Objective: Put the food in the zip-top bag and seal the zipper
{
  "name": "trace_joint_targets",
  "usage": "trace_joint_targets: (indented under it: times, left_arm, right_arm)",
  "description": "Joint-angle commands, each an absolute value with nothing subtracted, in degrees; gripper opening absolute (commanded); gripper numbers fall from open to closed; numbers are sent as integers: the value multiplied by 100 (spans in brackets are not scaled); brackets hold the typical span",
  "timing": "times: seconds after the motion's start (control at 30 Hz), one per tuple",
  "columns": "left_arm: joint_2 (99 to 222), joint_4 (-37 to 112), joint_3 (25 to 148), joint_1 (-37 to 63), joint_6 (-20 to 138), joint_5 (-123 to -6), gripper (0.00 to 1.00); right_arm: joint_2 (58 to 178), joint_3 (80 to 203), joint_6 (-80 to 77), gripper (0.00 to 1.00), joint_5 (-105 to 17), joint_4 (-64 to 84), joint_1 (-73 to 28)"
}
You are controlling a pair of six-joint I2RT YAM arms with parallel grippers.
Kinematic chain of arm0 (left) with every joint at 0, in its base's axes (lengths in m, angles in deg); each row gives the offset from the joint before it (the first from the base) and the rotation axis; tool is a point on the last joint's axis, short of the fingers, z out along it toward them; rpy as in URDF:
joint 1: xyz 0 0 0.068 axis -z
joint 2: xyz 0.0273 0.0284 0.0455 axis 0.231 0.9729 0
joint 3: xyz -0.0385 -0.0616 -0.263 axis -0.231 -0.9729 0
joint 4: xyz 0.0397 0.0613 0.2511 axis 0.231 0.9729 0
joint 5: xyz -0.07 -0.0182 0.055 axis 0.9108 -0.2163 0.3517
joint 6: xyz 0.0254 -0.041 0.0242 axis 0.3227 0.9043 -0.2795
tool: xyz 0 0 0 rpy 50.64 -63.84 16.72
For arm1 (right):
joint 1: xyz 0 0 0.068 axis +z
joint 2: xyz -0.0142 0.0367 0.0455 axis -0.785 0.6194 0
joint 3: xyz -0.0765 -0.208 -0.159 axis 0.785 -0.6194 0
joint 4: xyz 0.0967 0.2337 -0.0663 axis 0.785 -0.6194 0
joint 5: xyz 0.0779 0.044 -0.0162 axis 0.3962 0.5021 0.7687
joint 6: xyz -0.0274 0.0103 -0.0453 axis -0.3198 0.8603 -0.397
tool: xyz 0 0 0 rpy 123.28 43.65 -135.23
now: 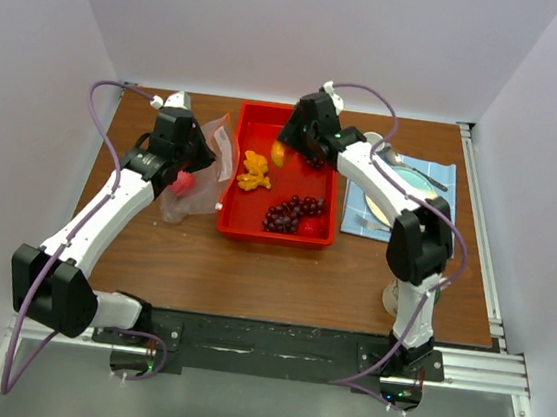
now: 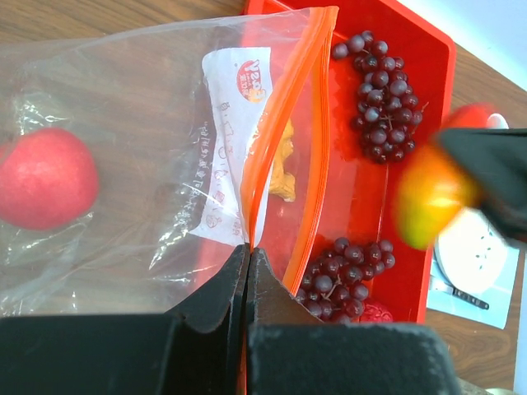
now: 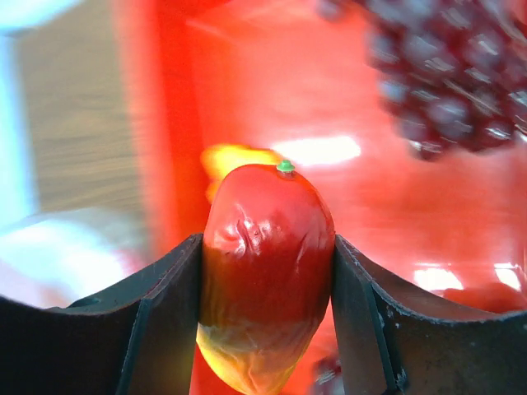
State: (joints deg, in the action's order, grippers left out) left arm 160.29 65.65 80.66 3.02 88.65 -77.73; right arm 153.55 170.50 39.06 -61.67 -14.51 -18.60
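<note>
Right gripper (image 3: 265,247) clamps a red-and-yellow fruit (image 3: 268,280) between both fingers, over the far end of the red tray (image 1: 234,178), with a grape bunch (image 3: 449,90) just beside it. The right arm bends at the elbow near the table's right edge and reaches left. We see the left gripper (image 2: 247,267) pinched shut on the zipper (image 2: 292,107) of the zip-top bag (image 2: 140,107). The bag lies beside the tray's left wall, with a round red fruit (image 2: 45,177) inside.
</note>
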Motion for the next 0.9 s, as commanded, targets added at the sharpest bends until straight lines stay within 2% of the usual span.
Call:
trace_joint_targets:
  times: [0.0,0.23,0.53,0.63,0.67,0.73,0.83,0.87]
  left_arm:
    - [15982,6286,8300,255,8806,-7597,0]
    - [15983,6294,8352,255,8832,-7491,0]
    - [15781,6373,8458,255,8771,-7385,0]
    - [15736,6347,8467,255,8771,-7333,0]
    - [15745,6338,8467,255,8771,-7298,0]
    - [15745,6303,8467,255,8771,-7298,0]
    - [15754,6303,8467,246,8771,-7289,0]
    - [15745,6303,8467,255,8771,-7298,0]
  right_arm:
    - [14533,16887,3513,12,-6033,-331,-1385]
    - [14874,17396,3302,16,-6007,215,-682]
    - [15578,17643,3223,34,-6147,303,-514]
    - [15587,17572,3188,43,-6191,400,-497]
    - [15596,17572,3196,50,-6174,400,-497]
    - [15631,17607,3153,56,-6138,382,-497]
    - [15587,17564,3074,72,-6156,339,-497]
    - [15578,17563,3056,80,-6164,321,-505]
